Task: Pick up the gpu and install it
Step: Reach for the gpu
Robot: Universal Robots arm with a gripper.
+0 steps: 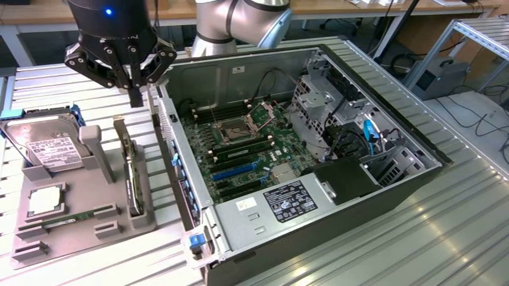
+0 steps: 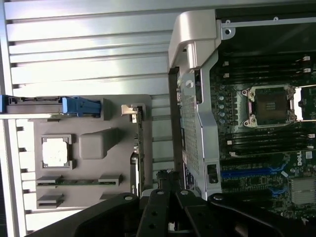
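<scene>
The claw [image 1: 137,95] is shut with nothing in it, hanging above the bench [image 1: 382,250] near the far end of the grey holder [image 1: 75,223] and beside the open computer case [image 1: 238,223]. The card [image 1: 131,173] stands on its long edge in a slot of the holder, just beside the case wall. A hard drive [image 1: 47,146] stands in the holder further towards the exterior view's left.

Black gripper [image 1: 137,96], grey tray [image 1: 89,192], green motherboard [image 1: 278,149].
</scene>
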